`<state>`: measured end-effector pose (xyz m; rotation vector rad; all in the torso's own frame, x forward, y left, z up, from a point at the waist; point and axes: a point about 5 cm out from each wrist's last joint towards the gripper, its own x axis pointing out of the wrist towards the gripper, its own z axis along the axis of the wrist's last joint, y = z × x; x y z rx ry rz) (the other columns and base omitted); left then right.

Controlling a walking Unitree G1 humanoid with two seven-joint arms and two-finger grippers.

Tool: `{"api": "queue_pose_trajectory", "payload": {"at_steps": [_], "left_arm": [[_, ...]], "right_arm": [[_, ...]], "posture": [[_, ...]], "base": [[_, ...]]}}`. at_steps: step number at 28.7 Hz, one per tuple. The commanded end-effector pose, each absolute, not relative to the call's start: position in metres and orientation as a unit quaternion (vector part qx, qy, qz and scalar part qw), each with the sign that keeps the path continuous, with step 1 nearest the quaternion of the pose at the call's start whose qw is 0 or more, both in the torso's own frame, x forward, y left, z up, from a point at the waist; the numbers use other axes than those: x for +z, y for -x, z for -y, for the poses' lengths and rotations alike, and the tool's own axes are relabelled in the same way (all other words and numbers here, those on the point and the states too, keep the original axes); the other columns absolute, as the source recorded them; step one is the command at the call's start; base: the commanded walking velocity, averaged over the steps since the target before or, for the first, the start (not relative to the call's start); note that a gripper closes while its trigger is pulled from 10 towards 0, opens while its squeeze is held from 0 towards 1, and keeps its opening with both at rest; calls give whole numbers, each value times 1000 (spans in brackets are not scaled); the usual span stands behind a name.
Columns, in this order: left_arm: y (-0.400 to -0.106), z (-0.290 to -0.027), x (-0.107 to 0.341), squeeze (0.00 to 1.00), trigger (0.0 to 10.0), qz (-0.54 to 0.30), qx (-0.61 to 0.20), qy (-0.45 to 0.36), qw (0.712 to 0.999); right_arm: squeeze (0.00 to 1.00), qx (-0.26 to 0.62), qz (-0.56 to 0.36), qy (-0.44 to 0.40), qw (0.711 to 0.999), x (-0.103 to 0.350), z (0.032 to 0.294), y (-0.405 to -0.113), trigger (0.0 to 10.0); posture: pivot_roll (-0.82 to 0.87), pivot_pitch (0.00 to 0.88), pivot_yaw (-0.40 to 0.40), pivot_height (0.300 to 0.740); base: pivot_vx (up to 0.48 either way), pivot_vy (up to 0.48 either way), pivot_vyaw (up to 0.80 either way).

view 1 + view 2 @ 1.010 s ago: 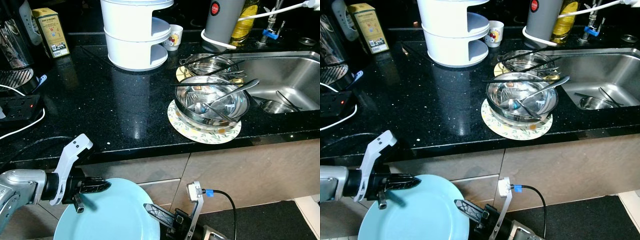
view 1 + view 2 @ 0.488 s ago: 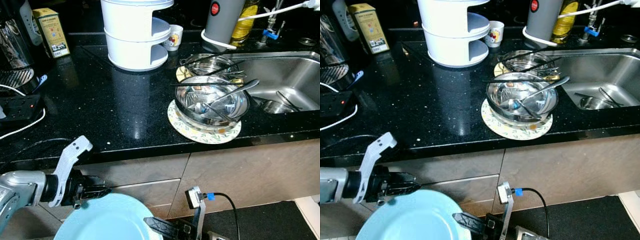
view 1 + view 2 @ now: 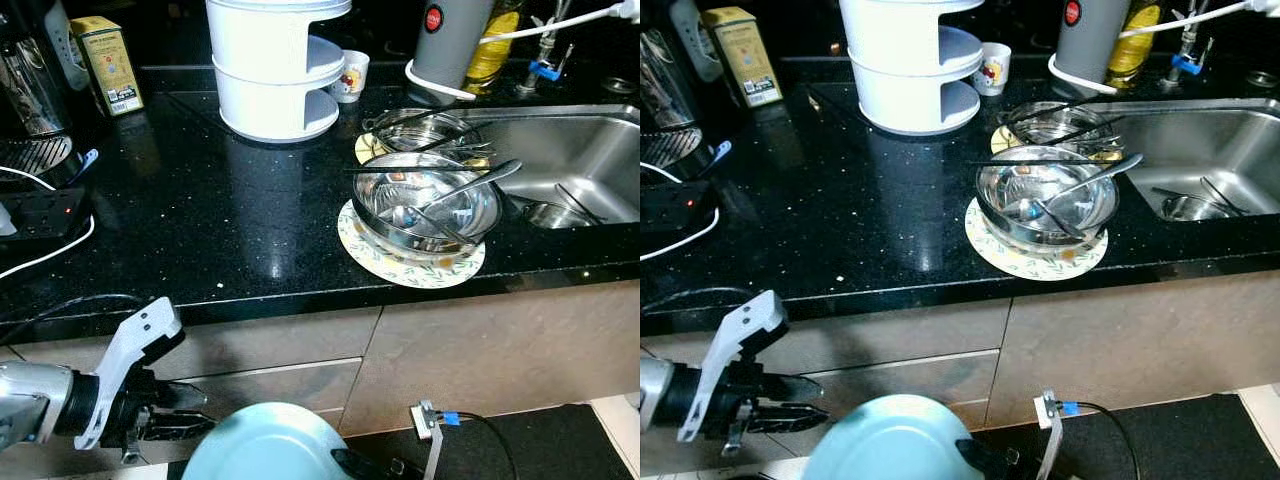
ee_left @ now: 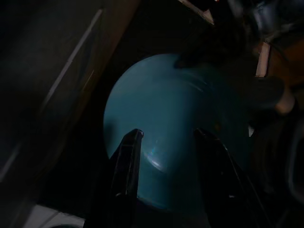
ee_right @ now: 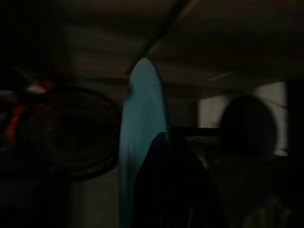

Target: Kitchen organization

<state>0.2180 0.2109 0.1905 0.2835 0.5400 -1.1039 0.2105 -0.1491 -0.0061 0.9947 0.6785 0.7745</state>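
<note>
Black counter (image 3: 200, 220) far above — pale-blue plate (image 3: 262, 446) has dropped lower, off the left end effector (image 3: 165, 425).
Left end effector spread, beside the plate; right end effector (image 3: 350, 464) pinches its rim — handover to the right arm seems done.

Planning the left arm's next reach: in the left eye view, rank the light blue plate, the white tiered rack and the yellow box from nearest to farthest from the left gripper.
From the left gripper:
1. Light blue plate, just beside it, below the counter.
2. White tiered rack, back of the counter.
3. Yellow box, far left corner; nearly level with the rack, too close to call.
</note>
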Motion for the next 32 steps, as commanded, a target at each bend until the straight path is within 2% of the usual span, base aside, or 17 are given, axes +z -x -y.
{"api": "queue_pose_trajectory", "payload": {"at_steps": [1,4,7,9,10,13,16,18,20,23,25,26,29,32], "left_arm": [[-214,-209,186,0,10000,-265,-521,-157,796],[-210,-210,169,0,10000,-316,-508,-216,772],[-209,-210,162,0,10000,-333,-499,-240,763],[-212,-211,144,0,10000,-348,-462,-278,767],[-212,-211,144,0,10000,-348,-462,-278,767],[-221,-207,115,0,10000,-355,-381,-332,786],[-221,-195,90,0,10000,-364,-344,-306,810],[-220,-193,82,0,10000,-367,-334,-303,813],[-220,-190,62,0,10000,-366,-308,-303,824],[-218,-190,31,0,10000,-376,-240,-268,854],[-217,-190,26,0,10000,-380,-229,-262,857],[-216,-191,11,0,10000,-378,-196,-236,874],[-215,-192,5,0,10000,-375,-183,-226,880],[-202,-198,-19,0,10000,-395,-132,-182,891]], "right_arm": [[0,327,-325,-443,769,-15,153,-207,0],[0,260,-348,-389,812,-29,162,-211,0],[0,240,-354,-376,822,-32,164,-212,0],[0,179,-367,-335,849,-41,172,-214,0],[0,179,-367,-335,849,-41,172,-214,0],[0,77,-365,-310,874,-49,185,-217,0],[0,15,-332,-324,886,-49,192,-221,0],[0,-5,-320,-326,890,-49,195,-222,0],[0,-67,-285,-330,898,-46,206,-225,0],[0,-186,-233,-376,877,-46,226,-222,0],[0,-204,-225,-385,871,-46,229,-221,0],[0,-242,-213,-377,868,-46,237,-218,0],[0,-250,-212,-368,870,-46,240,-217,0],[0,-226,-220,-275,908,-43,243,-216,0]], "posture": [[-40,191,-28,740],[-39,191,-24,740],[-39,191,-24,740],[-38,191,-20,740],[-38,191,-20,740],[-36,190,-18,740],[-37,189,-14,740],[-37,189,-14,740],[-36,190,-11,740],[-37,191,-9,740],[-37,191,-9,740],[-37,192,-7,740],[-37,192,-7,740],[-45,188,-7,740]], "base": [[0,0,0],[0,0,0],[0,0,0],[0,0,0],[0,0,0],[0,0,0],[0,0,0],[0,0,0],[0,0,0],[0,0,0],[0,0,0],[0,0,0],[0,0,0],[0,0,0]]}}
